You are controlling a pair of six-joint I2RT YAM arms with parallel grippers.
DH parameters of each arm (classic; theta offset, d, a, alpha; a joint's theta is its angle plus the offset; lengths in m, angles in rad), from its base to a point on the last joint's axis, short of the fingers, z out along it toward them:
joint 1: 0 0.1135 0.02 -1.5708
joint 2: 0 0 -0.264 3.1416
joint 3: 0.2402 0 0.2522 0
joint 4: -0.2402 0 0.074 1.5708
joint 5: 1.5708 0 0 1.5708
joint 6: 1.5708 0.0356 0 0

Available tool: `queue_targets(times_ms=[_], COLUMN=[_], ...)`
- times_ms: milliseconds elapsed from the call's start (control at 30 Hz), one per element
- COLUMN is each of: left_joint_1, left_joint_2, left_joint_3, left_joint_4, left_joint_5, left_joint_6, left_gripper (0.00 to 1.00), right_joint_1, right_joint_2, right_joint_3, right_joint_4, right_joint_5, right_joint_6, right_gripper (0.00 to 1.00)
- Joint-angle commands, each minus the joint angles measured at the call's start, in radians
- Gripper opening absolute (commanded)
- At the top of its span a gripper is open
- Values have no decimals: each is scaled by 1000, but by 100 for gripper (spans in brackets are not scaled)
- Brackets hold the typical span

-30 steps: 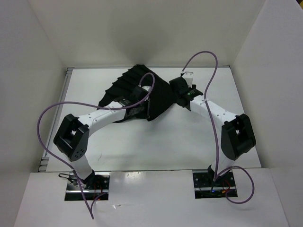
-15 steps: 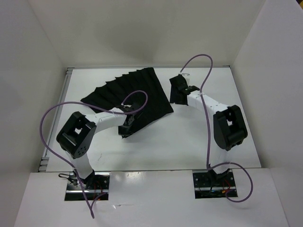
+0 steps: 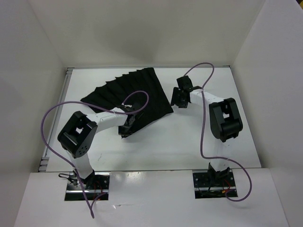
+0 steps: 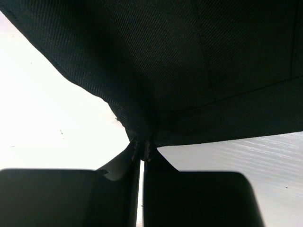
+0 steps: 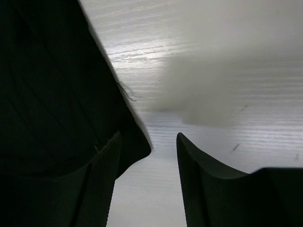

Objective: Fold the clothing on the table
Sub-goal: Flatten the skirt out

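The black pleated clothing (image 3: 137, 92) lies spread on the white table (image 3: 189, 142), its ridges fanning toward the back left. My left gripper (image 3: 126, 130) is shut on the garment's near edge. In the left wrist view the fabric (image 4: 189, 61) bunches into the closed left gripper (image 4: 143, 144). My right gripper (image 3: 176, 100) stands open beside the garment's right corner. In the right wrist view that corner (image 5: 57, 94) lies by the left finger (image 5: 102, 179), and the right gripper (image 5: 148, 142) holds nothing.
White walls (image 3: 142, 33) close in the table at the back and both sides. A purple cable (image 3: 47, 118) loops out from the left arm, and another (image 3: 203, 118) arcs over the right arm. Both arm bases sit at the near edge.
A second ago the garment hung bunched between both grippers. It now lies spread flat. The right gripper has let go and come down; the left gripper keeps its hold.
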Motion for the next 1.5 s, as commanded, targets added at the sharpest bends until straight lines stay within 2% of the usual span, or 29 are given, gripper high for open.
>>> queue_targets(times_ms=[0,133,400,433,467,533,600,700,733,933,1133,1367,1467], left_joint_1=[13,13,13,13,13,13,22,56,65,148,224,269,294], left_joint_2=[42,42,42,42,42,42,51,51,51,51,51,61,38], left_joint_3=[-7,-7,-16,-16,-16,-25,-25,-25,-25,115,195,220,280], left_joint_4=[5,5,25,25,34,47,56,79,79,120,182,232,267], left_joint_5=[-13,-4,-4,-4,-4,5,5,16,16,39,103,257,344], left_joint_6=[-1,-1,-1,-1,-1,9,9,31,44,138,230,290,301], left_gripper=[0,0,0,0,0,0,0,0,0,0,0,0,0], right_joint_1=[-6,-7,-7,-7,-7,-7,-7,-19,-28,-66,-66,-66,-66], right_joint_2=[21,62,105,118,128,150,118,37,-21,-259,-448,-510,-496], right_joint_3=[-1,-1,-19,-19,-19,-19,-19,-39,-39,-97,-179,-211,-130], right_joint_4=[73,85,94,103,103,103,94,63,48,-76,-150,-148,-148], right_joint_5=[-97,-128,-218,-241,-263,-289,-268,-141,-52,198,246,153,191], right_joint_6=[15,15,24,24,24,34,43,43,43,118,150,140,105], right_gripper=[55,52,32,23,19,0,0,0,0,0,0,0,0])
